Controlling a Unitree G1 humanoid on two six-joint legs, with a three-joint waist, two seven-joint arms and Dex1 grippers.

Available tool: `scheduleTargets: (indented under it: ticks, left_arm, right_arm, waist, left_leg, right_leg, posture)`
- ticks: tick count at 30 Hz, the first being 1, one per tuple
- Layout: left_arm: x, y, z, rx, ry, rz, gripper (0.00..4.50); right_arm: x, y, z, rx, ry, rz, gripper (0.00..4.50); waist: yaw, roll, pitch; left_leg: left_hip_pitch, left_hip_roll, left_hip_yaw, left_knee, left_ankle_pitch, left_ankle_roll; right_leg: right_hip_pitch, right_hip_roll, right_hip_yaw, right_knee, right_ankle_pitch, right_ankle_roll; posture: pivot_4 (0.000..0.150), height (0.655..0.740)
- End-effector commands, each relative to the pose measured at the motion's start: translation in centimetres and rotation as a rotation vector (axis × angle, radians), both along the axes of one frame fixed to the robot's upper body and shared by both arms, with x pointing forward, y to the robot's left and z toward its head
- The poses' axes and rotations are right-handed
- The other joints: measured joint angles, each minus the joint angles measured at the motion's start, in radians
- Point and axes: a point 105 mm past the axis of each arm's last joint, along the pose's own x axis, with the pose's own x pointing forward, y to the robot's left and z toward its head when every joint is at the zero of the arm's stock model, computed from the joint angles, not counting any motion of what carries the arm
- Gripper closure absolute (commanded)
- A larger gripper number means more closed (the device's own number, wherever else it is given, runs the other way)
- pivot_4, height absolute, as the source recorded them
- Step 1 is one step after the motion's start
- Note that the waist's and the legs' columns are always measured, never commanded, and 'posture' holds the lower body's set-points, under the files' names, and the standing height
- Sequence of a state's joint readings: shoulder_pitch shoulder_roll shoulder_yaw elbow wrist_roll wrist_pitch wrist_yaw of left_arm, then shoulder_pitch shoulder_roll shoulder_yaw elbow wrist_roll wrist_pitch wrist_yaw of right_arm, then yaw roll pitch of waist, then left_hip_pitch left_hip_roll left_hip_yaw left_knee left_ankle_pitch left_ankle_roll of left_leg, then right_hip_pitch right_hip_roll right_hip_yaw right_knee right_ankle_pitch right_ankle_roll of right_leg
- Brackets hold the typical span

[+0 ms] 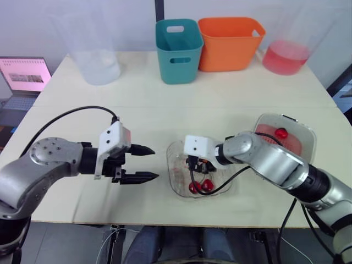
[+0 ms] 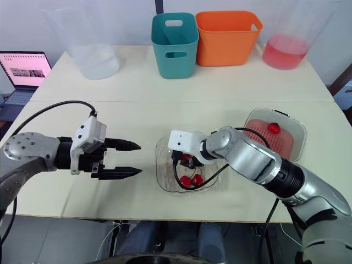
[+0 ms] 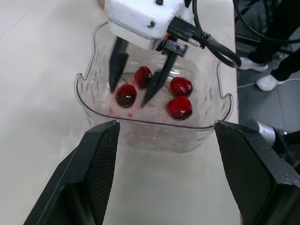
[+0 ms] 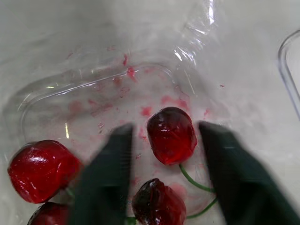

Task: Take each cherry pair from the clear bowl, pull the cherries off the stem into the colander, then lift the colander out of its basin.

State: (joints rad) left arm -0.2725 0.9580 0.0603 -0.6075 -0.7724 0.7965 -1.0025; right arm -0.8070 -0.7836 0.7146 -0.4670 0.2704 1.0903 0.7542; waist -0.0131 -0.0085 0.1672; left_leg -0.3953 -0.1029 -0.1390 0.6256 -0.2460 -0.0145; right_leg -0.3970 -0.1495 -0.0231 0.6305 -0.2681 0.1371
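the bowl (image 1: 171,165) sits mid-worktop with four cherries (image 3: 180,107) in it. the colander (image 1: 295,145), in its basin (image 1: 311,131) at 2 o'clock from the bowl, holds one more. the right gripper (image 3: 130,96) is down in the bowl, jaws open either side of a cherry (image 4: 171,135). the left gripper (image 1: 155,163) hovers at 9 o'clock, jaws open. the fruit looks wet, soft and slippery, so it is best pinched lightly across the flesh. its thin stem (image 4: 192,180) may snap.

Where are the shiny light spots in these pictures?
Right wrist view: white glints on the cherry inside the right gripper and on the wall of the clear bowl. Left wrist view: tiny glints on the cherries and the bowl's rim.
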Motion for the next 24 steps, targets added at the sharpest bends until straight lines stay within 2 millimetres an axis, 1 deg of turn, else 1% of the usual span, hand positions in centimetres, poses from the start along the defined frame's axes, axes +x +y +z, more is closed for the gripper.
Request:
scheduleTargets:
  ticks: [1, 2, 3, 5, 8, 9, 12, 13, 15, 16, 17, 18, 19, 20, 21, 24]
  left_arm:
    - [0.0, -0.2, 0.9, -0.017, -0.043, -0.008, 1.12]
    - [0.1, -0.2, 0.9, -0.019, -0.044, -0.006, 1.12]
    - [0.1, -0.2, 0.9, -0.02, -0.044, -0.005, 1.12]
    - [0.1, -0.1, 0.9, -0.021, -0.044, 0.0, 1.12]
    - [0.1, -0.1, 0.8, -0.021, -0.043, 0.004, 1.12]
    - [0.2, -0.1, 0.8, -0.022, -0.043, 0.004, 1.12]
    - [0.2, -0.3, 0.8, -0.031, -0.045, 0.003, 1.12]
    - [0.2, -0.3, 0.8, -0.033, -0.045, 0.003, 1.12]
    - [0.3, -0.3, 0.8, -0.035, -0.046, 0.004, 1.12]
    - [0.3, -0.3, 0.8, -0.036, -0.046, 0.004, 1.12]
    - [0.3, -0.3, 0.8, -0.037, -0.046, 0.004, 1.12]
    - [0.3, -0.3, 0.8, -0.037, -0.046, 0.003, 1.12]
    - [0.3, -0.3, 0.7, -0.036, -0.046, 0.003, 1.12]
    - [0.3, -0.3, 0.7, -0.036, -0.046, 0.003, 1.12]
    - [0.3, -0.3, 0.7, -0.037, -0.046, 0.003, 1.12]
    - [0.4, -0.2, 0.7, -0.033, -0.046, 0.003, 1.12]
  right_arm:
    - [0.0, 0.9, 0.8, -0.005, -0.049, 0.053, 4.08]
    - [0.0, 0.9, 0.9, -0.008, -0.054, 0.063, 4.39]
    - [0.0, 1.0, 1.0, -0.01, -0.061, 0.072, 4.48]
    - [-0.1, 1.2, 1.7, 0.0, -0.088, 0.108, 4.48]
    - [-1.0, 2.1, 2.8, 0.031, -0.135, 0.245, 4.48]
    - [-1.4, 2.5, 3.1, 0.031, -0.164, 0.317, 4.48]
    - [-1.7, 2.9, 3.6, 0.028, -0.24, 0.424, 4.48]
    - [-1.7, 2.9, 3.7, 0.021, -0.25, 0.431, 4.48]
    - [-1.3, 2.5, 3.7, 0.001, -0.278, 0.445, 3.56]
    - [-1.2, 2.3, 3.7, -0.014, -0.289, 0.449, 3.18]
    - [-1.1, 2.0, 3.8, -0.022, -0.293, 0.449, 2.65]
    - [-0.9, 1.8, 3.9, -0.025, -0.298, 0.439, 2.2]
    - [-0.6, 1.4, 4.2, -0.019, -0.3, 0.415, 1.59]
    - [-0.4, 1.2, 4.4, -0.013, -0.301, 0.397, 1.07]
    - [-0.3, 0.7, 4.8, -0.001, -0.283, 0.359, 0.63]
    - [-0.7, -0.8, 5.2, 0.052, -0.171, 0.233, 0.63]
  waist:
    - [0.0, 0.0, 0.0]
    - [0.0, 0.0, 0.0]
    - [-0.001, 0.0, 0.0]
    - [-0.001, 0.0, 0.0]
    - [-0.001, 0.0, 0.0]
    - [-0.001, 0.0, 0.0]
    - [-0.001, 0.0, 0.0]
    - [-0.001, 0.0, 0.0]
    - [-0.001, 0.0, 0.0]
    - [-0.001, 0.0, 0.0]
    - [-0.001, 0.0, 0.0]
    - [0.0, 0.0, 0.0]
    - [0.0, 0.0, 0.0]
    - [0.0, 0.0, 0.0]
    - [0.0, 0.0, 0.0]
    - [0.002, 0.0, 0.0]
  left_leg:
    - [0.0, 0.0, 0.0, 0.0, 0.0, 0.0]
    - [0.0, 0.0, 0.0, 0.0, 0.0, 0.0]
    - [0.0, 0.0, 0.0, 0.0, 0.0, 0.0]
    - [0.0, 0.0, 0.0, 0.0, 0.0, 0.0]
    - [0.0, 0.0, 0.0, 0.0, 0.0, 0.0]
    - [0.0, 0.0, 0.0, 0.0, 0.0, 0.0]
    - [0.0, 0.0, 0.0, 0.0, 0.0, 0.0]
    - [0.0, 0.0, 0.0, 0.0, 0.0, 0.0]
    - [0.0, 0.0, 0.0, 0.0, 0.0, 0.0]
    - [0.0, 0.0, 0.0, 0.0, 0.0, -0.001]
    - [0.0, 0.0, 0.0, 0.0, 0.001, -0.001]
    - [0.0, 0.0, 0.0, 0.0, 0.001, -0.002]
    - [0.0, 0.0, 0.0, 0.0, 0.001, -0.001]
    - [0.0, 0.0, 0.0, 0.0, 0.001, -0.001]
    - [0.0, 0.0, 0.0, 0.0, 0.001, -0.001]
    - [0.0, 0.0, 0.0, 0.0, 0.001, -0.001]
  right_leg:
    - [0.0, 0.0, 0.0, 0.0, 0.0, 0.0]
    - [0.0, 0.0, 0.0, 0.0, 0.0, 0.0]
    - [0.0, 0.0, 0.0, 0.0, 0.0, 0.0]
    - [0.0, 0.0, 0.0, 0.0, 0.0, 0.0]
    - [0.0, 0.0, 0.0, 0.0, 0.0, 0.0]
    - [0.0, 0.0, 0.0, 0.0, 0.0, 0.0]
    - [0.0, 0.0, 0.0, 0.0, 0.0, 0.0]
    - [0.0, 0.0, 0.0, 0.0, 0.0, 0.0]
    - [0.0, 0.0, 0.0, 0.0, 0.0, 0.0]
    - [0.0, 0.0, 0.0, 0.0, 0.0, 0.0]
    - [0.0, 0.0, 0.0, 0.0, 0.0, 0.0]
    - [0.0, 0.0, 0.0, 0.0, 0.0, 0.0]
    - [0.0, 0.0, 0.0, 0.0, 0.0, 0.0]
    - [0.0, 0.0, 0.0, 0.0, 0.0, 0.0]
    - [0.0, 0.0, 0.0, 0.0, 0.0, 0.0]
    - [0.0, 0.0, 0.0, 0.0, 0.0, 0.0]
  posture:
    - [0.15, 0.74]
    - [0.15, 0.74]
    - [0.15, 0.74]
    - [0.15, 0.74]
    - [0.15, 0.74]
    - [0.15, 0.74]
    - [0.15, 0.74]
    - [0.15, 0.74]
    - [0.15, 0.74]
    - [0.15, 0.74]
    - [0.15, 0.74]
    - [0.15, 0.74]
    - [0.15, 0.74]
    - [0.15, 0.74]
    - [0.15, 0.74]
    - [0.15, 0.74]
